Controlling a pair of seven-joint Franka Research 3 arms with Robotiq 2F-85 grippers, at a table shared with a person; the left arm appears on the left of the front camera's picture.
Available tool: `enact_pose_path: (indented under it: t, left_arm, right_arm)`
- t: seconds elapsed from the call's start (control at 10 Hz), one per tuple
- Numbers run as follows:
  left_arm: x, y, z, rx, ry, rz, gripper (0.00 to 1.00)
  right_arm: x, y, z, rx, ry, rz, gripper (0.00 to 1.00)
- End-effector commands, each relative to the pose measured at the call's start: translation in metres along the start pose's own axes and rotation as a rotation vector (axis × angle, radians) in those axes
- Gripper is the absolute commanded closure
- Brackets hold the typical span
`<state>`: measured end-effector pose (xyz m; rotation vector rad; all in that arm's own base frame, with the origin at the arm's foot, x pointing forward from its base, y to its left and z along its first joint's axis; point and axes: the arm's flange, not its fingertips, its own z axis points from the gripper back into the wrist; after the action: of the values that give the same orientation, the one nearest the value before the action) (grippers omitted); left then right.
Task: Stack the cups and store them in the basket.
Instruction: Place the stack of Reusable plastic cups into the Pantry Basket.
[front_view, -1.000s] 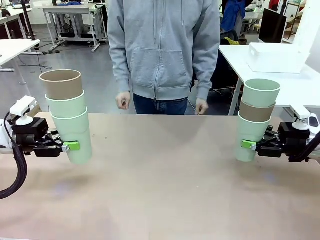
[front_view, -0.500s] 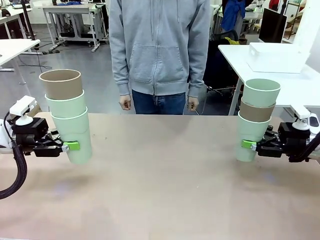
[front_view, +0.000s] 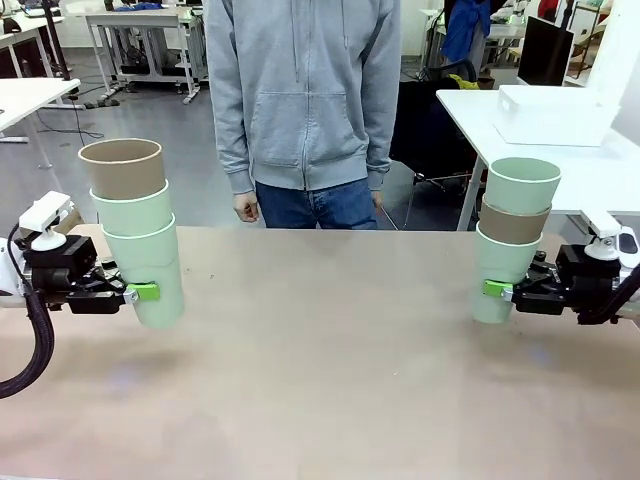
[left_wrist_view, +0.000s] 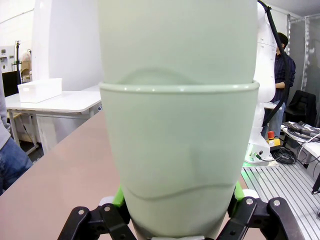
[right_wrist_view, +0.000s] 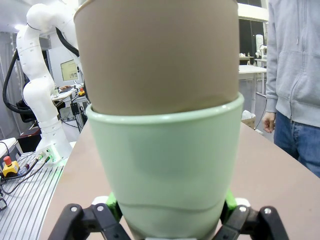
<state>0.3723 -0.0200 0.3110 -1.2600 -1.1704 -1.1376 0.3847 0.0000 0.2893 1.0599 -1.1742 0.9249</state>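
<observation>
Tan-topped mint cup stack (front_view: 138, 235) gripped by left hand (front_view: 150, 292); mint-tan-mint stack (front_view: 512, 240) gripped by right hand (front_view: 490, 290).

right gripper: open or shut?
Shut. In the wrist view, the right gripper has its green pads pressed on both sides of the bottom mint cup, with a tan cup nested inside.

Beyond the tan counter (front_view: 330, 380) lies a smooth grey floor (front_view: 190, 180). A white table (front_view: 590, 165) stands past the counter's far right corner, with a dark monitor (front_view: 545, 50) behind it. Another white table (front_view: 30, 95) sits off the counter's far left corner, and a metal-framed workbench (front_view: 150, 35) stands farther back.
</observation>
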Motion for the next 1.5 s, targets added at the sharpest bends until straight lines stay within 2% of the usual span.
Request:
enact_pose_path:
  t: [0.0, 1.4]
  left_arm:
    - [0.0032, -0.0012, -0.0011, -0.004, -0.009, -0.007, 0.15]
    - [0.0032, -0.0012, -0.0011, -0.004, -0.009, -0.007, 0.15]
  right_arm:
    - [0.0040, 0.0000, -0.0006, -0.002, -0.004, 0.014, 0.14]
    - [0.0040, 0.0000, -0.0006, -0.002, -0.004, 0.014, 0.14]
